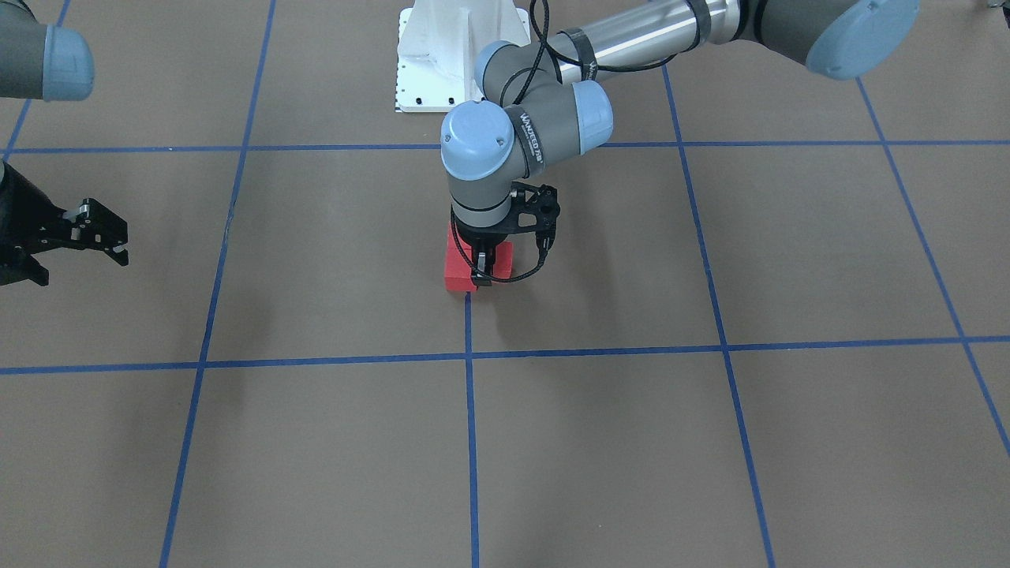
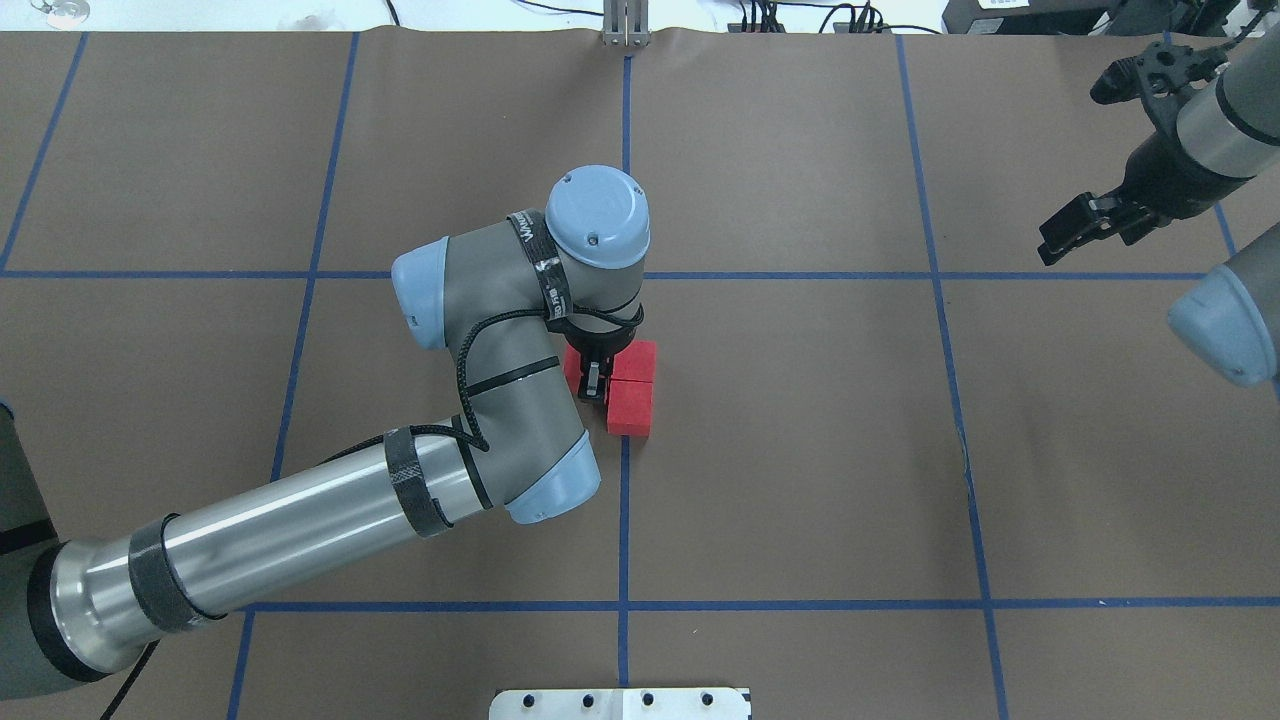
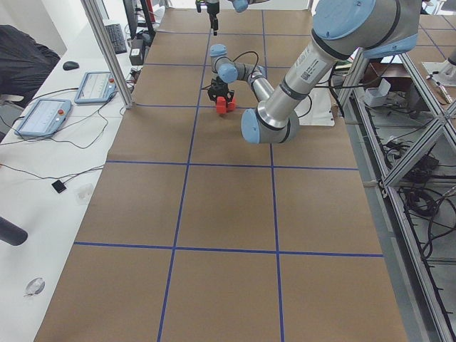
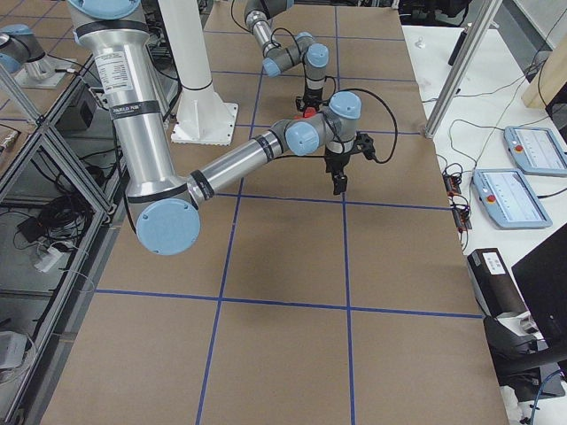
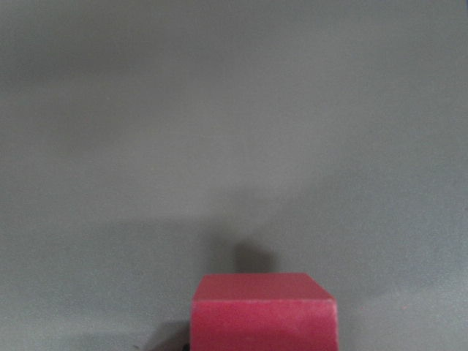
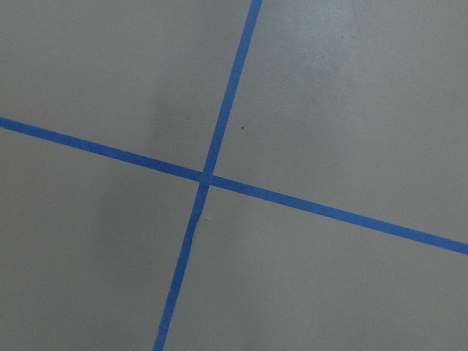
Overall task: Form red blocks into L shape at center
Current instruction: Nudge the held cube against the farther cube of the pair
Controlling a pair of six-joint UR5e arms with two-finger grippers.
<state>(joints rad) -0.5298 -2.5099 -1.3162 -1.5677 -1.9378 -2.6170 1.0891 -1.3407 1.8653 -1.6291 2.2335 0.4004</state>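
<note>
**Red blocks** (image 2: 630,390): three cubes, flat on the table (image 2: 800,480) at its centre, faces touching, laid as an L.
- Corner cube (image 2: 636,360): just beside the left gripper (image 2: 594,383), on its right.
- First leg: runs from the corner toward the robot's base, along the centre tape line (image 2: 623,520), and ends in the near cube (image 2: 630,412).
- Second leg: runs from the corner to the robot's left and ends in the left cube (image 2: 572,368), directly beneath the tool.
- Both legs are two cubes long and square to the grid.

**Left gripper:** points straight down, fingertips at the level of the left cube. Its wrist view shows one red cube at bottom centre and no fingers. Whether the jaws clamp that cube cannot be told.

**Left arm** (image 2: 300,540): forearm reaches in from the robot's left, wrist folded over the blocks.

**Right gripper** (image 2: 1095,235): jaws apart, holding nothing, raised above the table. It is well apart from the blocks, far to the left gripper's right.

**Right arm** (image 2: 1215,120): well inside the table's right edge.
</note>
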